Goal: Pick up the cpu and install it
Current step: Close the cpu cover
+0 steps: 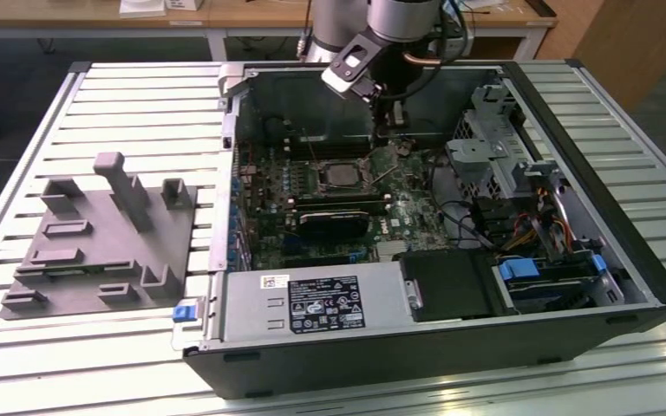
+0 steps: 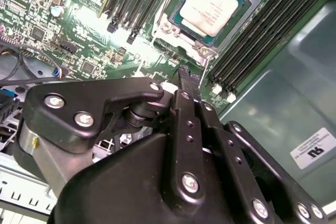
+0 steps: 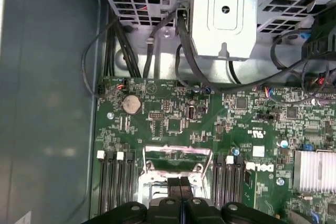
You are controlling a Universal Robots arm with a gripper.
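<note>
The cpu [image 2: 212, 3] lies flat in the motherboard socket, its silver top up and the metal frame [image 2: 202, 51] around it. From the exterior view the cpu [image 1: 340, 176] sits mid-board inside the open computer case. My gripper [image 1: 394, 137] hangs just behind the socket, toward the exterior view's right. Its two black fingers [image 2: 185, 85] are pressed together with nothing between them, the tips close to the socket's corner and a thin wire lever [image 2: 202, 72]. In the first wrist view the gripper [image 3: 179, 186] hovers over the socket frame [image 3: 177, 157].
A grey fixture block [image 1: 101, 243] rests on the slatted table at the exterior view's left. Inside the case are memory slots [image 2: 262, 35], a finned heatsink [image 3: 315, 169], a metal drive cage [image 1: 484, 156], loose cables [image 3: 131, 45] and the power supply [image 1: 310, 303].
</note>
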